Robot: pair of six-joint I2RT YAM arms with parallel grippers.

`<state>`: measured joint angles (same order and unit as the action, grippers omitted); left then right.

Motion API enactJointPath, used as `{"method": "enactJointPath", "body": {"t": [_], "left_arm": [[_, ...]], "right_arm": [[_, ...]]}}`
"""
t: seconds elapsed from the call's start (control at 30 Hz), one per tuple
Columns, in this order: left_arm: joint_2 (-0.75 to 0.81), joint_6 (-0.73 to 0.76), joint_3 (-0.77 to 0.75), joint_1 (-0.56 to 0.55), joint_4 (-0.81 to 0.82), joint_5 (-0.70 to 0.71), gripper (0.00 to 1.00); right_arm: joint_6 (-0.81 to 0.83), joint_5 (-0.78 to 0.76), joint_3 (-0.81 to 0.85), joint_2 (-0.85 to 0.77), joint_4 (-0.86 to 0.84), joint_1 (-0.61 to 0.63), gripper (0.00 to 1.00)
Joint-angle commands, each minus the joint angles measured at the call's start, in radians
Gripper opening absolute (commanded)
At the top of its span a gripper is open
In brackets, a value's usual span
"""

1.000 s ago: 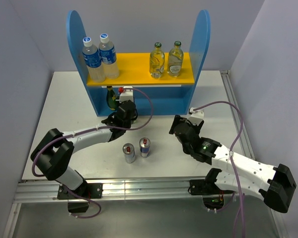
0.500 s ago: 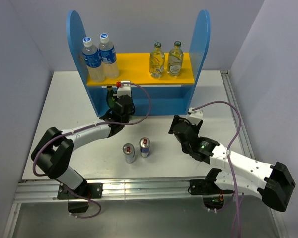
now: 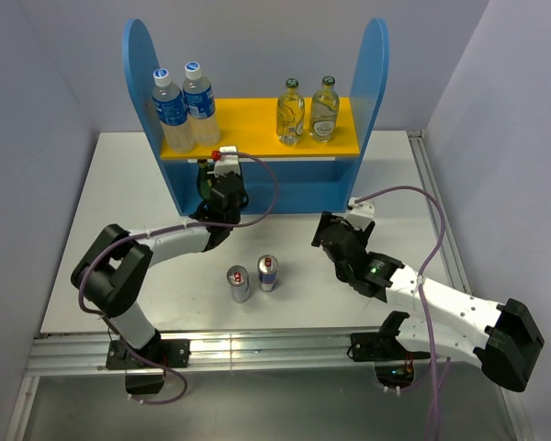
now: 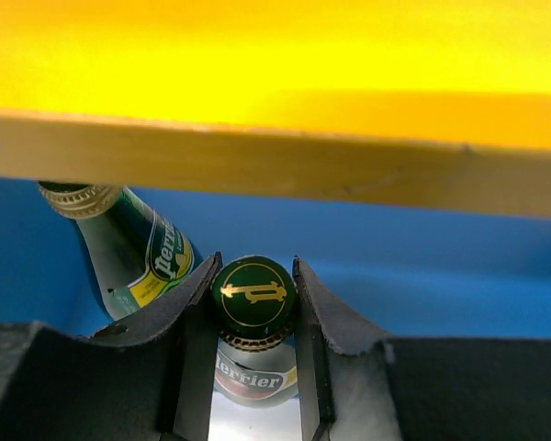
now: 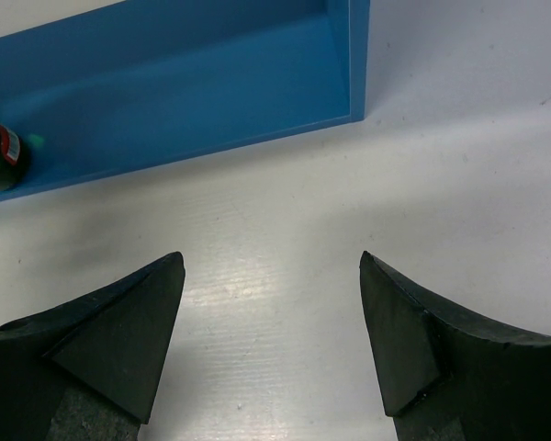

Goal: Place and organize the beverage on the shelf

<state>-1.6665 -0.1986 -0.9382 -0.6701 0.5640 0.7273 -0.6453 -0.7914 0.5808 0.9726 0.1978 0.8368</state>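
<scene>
The shelf (image 3: 375, 83) holds two clear glass bottles (image 3: 307, 110) of pale yellow drink on its yellow upper board (image 3: 248, 124). One dark green bottle (image 3: 205, 182) stands on the lower level at the left, also seen as the green bottle (image 4: 133, 250) in the left wrist view. My left gripper (image 3: 222, 188) reaches under the upper board and is shut on a second green bottle, gripping just below its cap (image 4: 253, 294). Two cans (image 3: 253, 277) stand on the table in front. My right gripper (image 3: 329, 234) hovers open over bare table, right of the cans.
Two plastic water bottles (image 3: 185, 106) with blue labels stand at the left of the upper board. The shelf's blue base (image 5: 165, 92) lies ahead of my right gripper (image 5: 271, 259). The yellow board's underside (image 4: 275, 156) is close above my left gripper (image 4: 255, 260).
My left gripper has pushed the green bottle a little further in under the upper board, beside the standing green bottle. The right arm has barely shifted.
</scene>
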Motion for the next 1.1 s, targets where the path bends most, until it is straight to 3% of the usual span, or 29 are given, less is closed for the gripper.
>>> {"method": "enactJointPath", "body": {"t": [0.0, 0.27, 0.37, 0.5, 0.57, 0.6, 1.07], "left_arm": [[-0.024, 0.027, -0.039, 0.009, 0.189, 0.043, 0.00], [-0.073, 0.030, -0.053, 0.018, 0.201, 0.080, 0.03], [-0.079, 0.030, -0.062, 0.020, 0.185, 0.081, 0.24], [-0.061, 0.015, -0.060, 0.021, 0.149, 0.063, 0.65], [-0.050, 0.011, -0.053, 0.020, 0.145, 0.040, 0.77], [-0.045, 0.011, -0.050, 0.020, 0.145, 0.037, 0.92], [0.068, -0.016, -0.027, -0.020, 0.019, 0.047, 0.98]], "right_arm": [[0.007, -0.006, -0.010, 0.006, -0.038, -0.011, 0.84], [0.010, 0.000, -0.012, 0.011, -0.043, -0.018, 0.84], [0.010, 0.001, -0.007, 0.009, -0.040, -0.018, 0.84], [0.007, 0.001, -0.009, 0.006, -0.038, -0.019, 0.84], [0.007, 0.001, -0.009, 0.003, -0.037, -0.018, 0.84], [0.004, 0.004, -0.010, 0.002, -0.037, -0.018, 0.84], [-0.010, 0.001, -0.021, -0.029, -0.024, -0.018, 0.84]]}}
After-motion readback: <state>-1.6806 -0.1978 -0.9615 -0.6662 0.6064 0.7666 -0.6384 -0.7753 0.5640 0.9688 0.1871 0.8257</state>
